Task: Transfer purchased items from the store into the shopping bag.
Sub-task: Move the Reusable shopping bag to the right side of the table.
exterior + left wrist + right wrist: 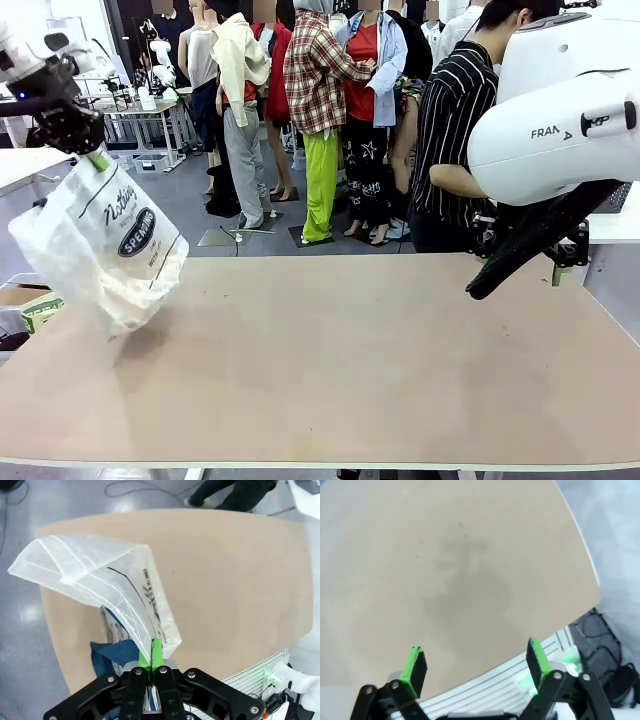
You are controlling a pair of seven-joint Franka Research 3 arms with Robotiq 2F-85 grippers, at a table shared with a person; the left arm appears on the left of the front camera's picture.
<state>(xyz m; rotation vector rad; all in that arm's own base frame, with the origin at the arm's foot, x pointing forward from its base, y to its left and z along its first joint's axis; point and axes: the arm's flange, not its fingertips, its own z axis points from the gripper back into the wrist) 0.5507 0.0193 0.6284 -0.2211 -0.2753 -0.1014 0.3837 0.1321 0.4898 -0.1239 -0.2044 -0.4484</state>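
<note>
left gripper holding the bag up, right gripper waiting open

left gripper [154, 652] is pinching the shopping bag [105, 240] by its top edge, hanging it over the table's [340, 360] left end. right gripper [476, 661] is hovering open and empty above the bare table. judging by this, the bag is being set down; next, it needs letting go. the bag is looking crinkly and translucent, with dark trim.

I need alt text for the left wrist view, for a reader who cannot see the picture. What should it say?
The left gripper, its green pads pressed together, holds up a translucent white shopping bag by its top edge above the corner of a brown table. Dark lettering shows on the bag and something blue lies inside it, near the gripper.
</note>
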